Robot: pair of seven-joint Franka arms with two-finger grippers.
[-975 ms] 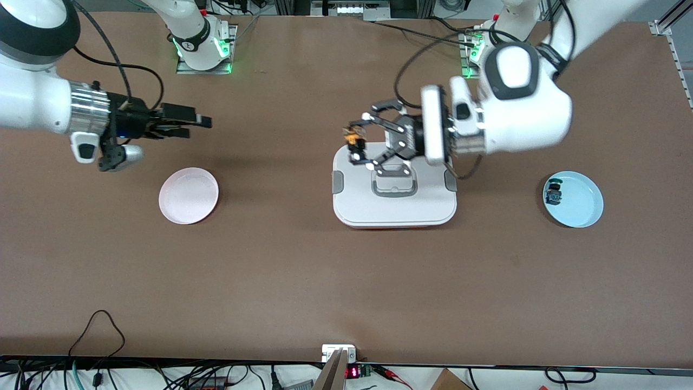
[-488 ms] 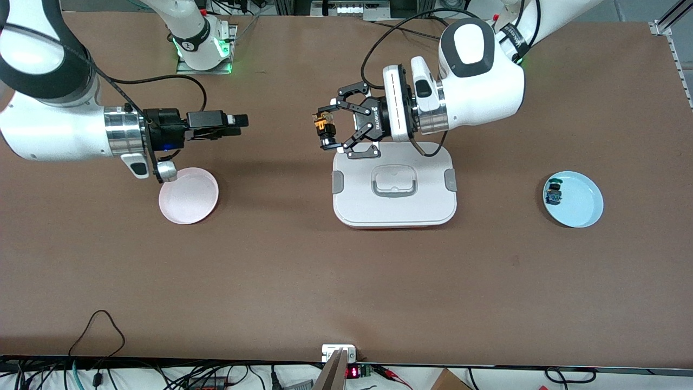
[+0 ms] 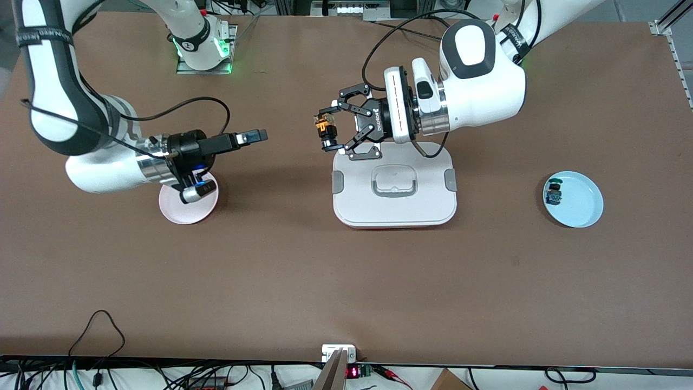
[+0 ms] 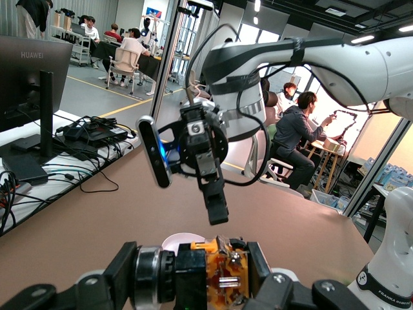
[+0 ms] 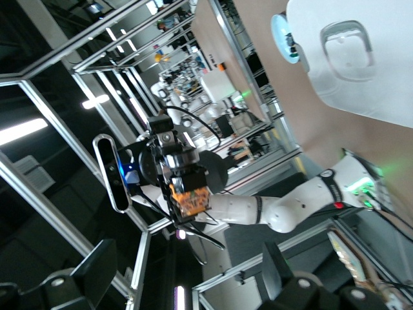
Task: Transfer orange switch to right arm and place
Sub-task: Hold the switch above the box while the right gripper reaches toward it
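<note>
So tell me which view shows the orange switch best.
The left wrist view: the switch fills the foreground, clamped in the left gripper. The front view shows it small; the right wrist view shows it distant.

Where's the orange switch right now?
The orange switch is up in the air, clamped in the left gripper, over bare table just off the white box's edge, facing the open right gripper.
</note>
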